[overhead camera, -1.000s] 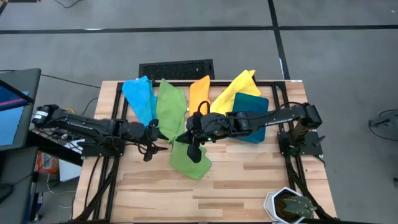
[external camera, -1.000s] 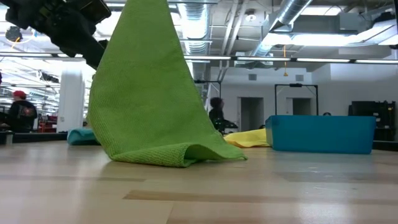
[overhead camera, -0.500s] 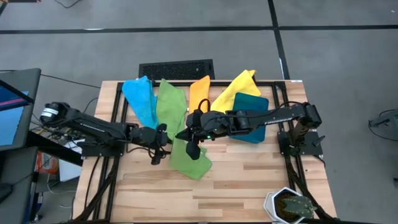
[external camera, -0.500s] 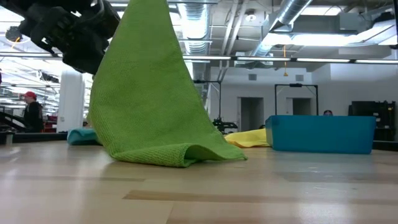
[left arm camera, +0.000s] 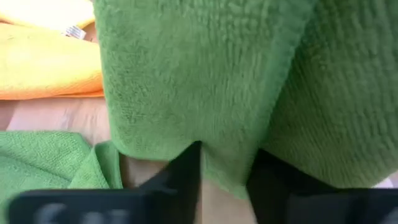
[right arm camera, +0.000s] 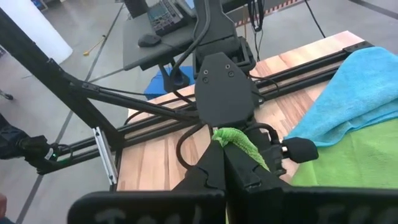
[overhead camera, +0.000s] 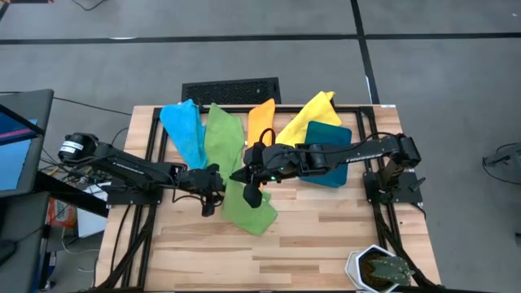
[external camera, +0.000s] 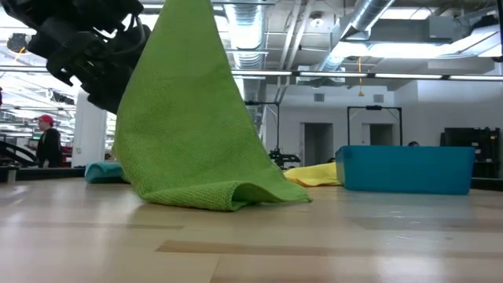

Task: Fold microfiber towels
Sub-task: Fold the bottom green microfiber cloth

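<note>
My right gripper [right arm camera: 222, 163] is pinched shut on a bunched corner of the green towel [overhead camera: 229, 155], holding it up above the middle of the table [overhead camera: 326, 244]. From there the cloth hangs like a tent in the low view, its lower fold resting on the wood towards the near edge. My left gripper [left arm camera: 224, 171] has its jaws narrowed around the towel's hanging edge; in its wrist view the hem sits between the two fingers [left arm camera: 186, 168], but I cannot tell whether they have bitten down yet.

I judge this as the start of the fold: getting two corners in hand. Next I need the left grip confirmed firm, then both arms drawn apart to stretch the cloth flat before laying it down.

The blue towel [overhead camera: 183, 126], orange towel [overhead camera: 260, 120] and yellow towel [overhead camera: 309, 114] wait along the far edge.
</note>
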`<state>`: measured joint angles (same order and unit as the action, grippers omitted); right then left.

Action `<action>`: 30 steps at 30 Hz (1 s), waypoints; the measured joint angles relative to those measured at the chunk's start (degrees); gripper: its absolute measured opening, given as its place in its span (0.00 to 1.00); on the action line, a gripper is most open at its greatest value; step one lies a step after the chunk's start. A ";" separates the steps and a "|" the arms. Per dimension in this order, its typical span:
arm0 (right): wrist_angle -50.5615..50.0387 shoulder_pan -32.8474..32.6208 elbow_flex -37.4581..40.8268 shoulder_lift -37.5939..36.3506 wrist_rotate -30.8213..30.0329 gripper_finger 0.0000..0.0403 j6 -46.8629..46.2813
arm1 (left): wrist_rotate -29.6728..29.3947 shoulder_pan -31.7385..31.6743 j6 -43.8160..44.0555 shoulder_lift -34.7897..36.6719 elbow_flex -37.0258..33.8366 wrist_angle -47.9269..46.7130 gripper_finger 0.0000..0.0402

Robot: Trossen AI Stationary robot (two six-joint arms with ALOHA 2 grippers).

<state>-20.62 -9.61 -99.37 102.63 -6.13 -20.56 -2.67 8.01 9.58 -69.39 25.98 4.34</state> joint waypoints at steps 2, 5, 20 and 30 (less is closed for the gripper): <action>0.06 0.00 0.00 0.00 -0.02 0.02 0.00 | -0.20 -0.02 0.38 0.00 0.00 -0.02 0.07; 0.71 0.00 0.00 -0.02 -0.34 0.02 -0.01 | -0.83 -0.35 3.49 0.04 0.71 -1.73 0.02; -16.16 -0.26 -11.29 -3.91 -10.27 0.01 2.87 | -15.30 -0.76 2.32 14.94 29.89 -48.61 0.00; -22.21 0.48 -21.49 -4.02 -32.61 0.01 17.50 | -33.20 -4.37 -8.74 16.22 54.37 -56.47 0.00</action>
<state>-42.83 -9.12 -120.86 98.60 -38.74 -3.06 -35.87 3.65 0.83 -53.16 80.35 -52.13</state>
